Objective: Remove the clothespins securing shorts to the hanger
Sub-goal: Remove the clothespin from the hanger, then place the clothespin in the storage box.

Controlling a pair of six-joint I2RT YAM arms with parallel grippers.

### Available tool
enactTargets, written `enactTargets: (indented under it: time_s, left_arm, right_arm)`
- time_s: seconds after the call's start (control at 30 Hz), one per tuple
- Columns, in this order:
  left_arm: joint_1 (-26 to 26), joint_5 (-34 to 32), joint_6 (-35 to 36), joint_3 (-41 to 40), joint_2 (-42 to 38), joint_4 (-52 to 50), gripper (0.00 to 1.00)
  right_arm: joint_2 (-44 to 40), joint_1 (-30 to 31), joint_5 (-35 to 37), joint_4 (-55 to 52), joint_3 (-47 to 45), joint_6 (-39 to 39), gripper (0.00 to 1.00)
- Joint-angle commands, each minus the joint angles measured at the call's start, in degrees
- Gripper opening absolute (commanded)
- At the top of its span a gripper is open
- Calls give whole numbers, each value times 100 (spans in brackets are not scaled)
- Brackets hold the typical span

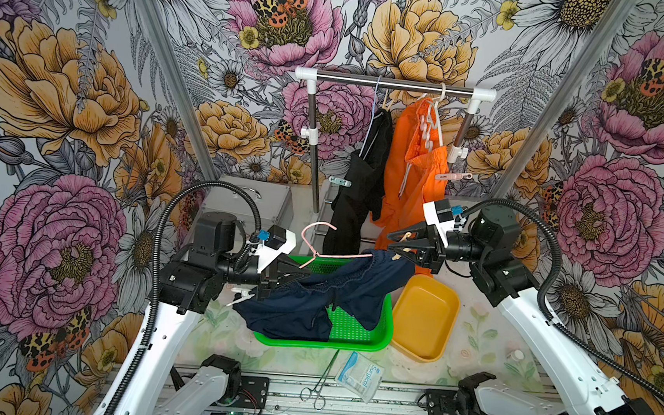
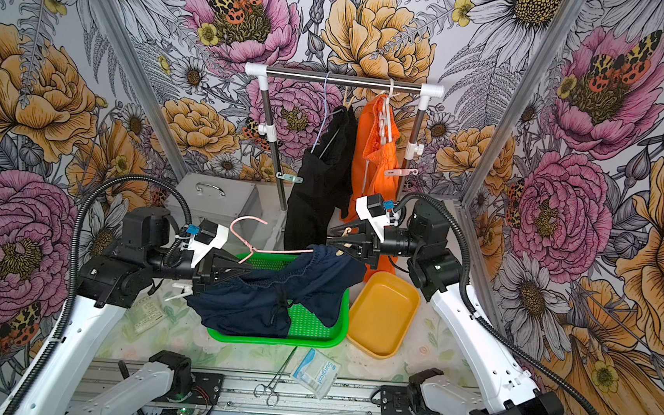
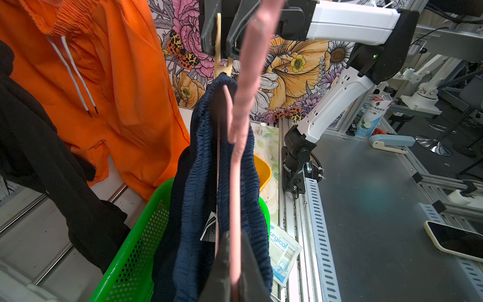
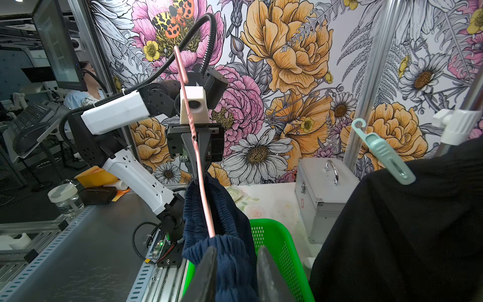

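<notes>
Two end effectors work one pink hanger [image 1: 353, 255] above the green basket [image 1: 352, 342]: the left end effector [image 1: 305, 273] clamps its wire, the right end effector [image 1: 392, 241] pinches the wooden clothespin [image 3: 218, 39] on the navy shorts [image 1: 314, 304]' waistband. Next, probably, a firm squeeze and a pull clear.

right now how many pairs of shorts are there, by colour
navy shorts: 1
black shorts: 1
orange shorts: 1
total: 3
</notes>
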Motion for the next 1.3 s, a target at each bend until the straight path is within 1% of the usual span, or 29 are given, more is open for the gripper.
enactTargets:
  time_s: [0.0,0.2,0.27,0.3,0.43,0.53,0.63,0.7,0.83,0.97,1.07,1.17,1.27]
  left_arm:
    - [-56,64,-50,87,-88,123,0]
    - [-152,-96,-58,50,-62,49,0]
    - [-197,-193,-53,37,-53,20,0]
    - [-197,-228,-44,30,-60,2,0]
    - [-214,-362,-9,45,-79,-68,0]
    - [-221,-548,1,53,-105,-108,0]
    - [-219,-809,-30,67,-173,-122,0]
    - [-215,-993,-91,97,-248,-122,0]
    - [-214,-1422,-281,195,-410,-122,0]
    - [-214,-1722,-386,352,-527,-231,0]
    - [-223,-1805,-446,591,-519,-483,0]
    - [-227,-1978,-528,899,-544,-790,0]
    - [-223,-2292,-577,1268,-614,-1154,0]
  right_arm:
    - [-112,7,-14,33,135,-33,23]
    - [-164,16,44,33,165,6,11]
    - [-200,16,86,33,165,7,5]
    - [-212,16,104,31,165,9,0]
    - [-278,21,261,33,165,33,0]
    - [-376,16,615,24,144,33,0]
    - [-563,16,1232,25,74,50,0]
    - [-747,17,1853,24,-40,128,0]
    - [-1252,16,3434,-79,-445,560,0]
    - [-1790,20,4784,-635,-929,1202,0]
    - [-2049,16,5493,-1351,-1227,1602,0]
    - [-2102,18,5899,-2027,-1415,1900,0]
    - [-2061,16,6261,-2593,-1613,2156,0]
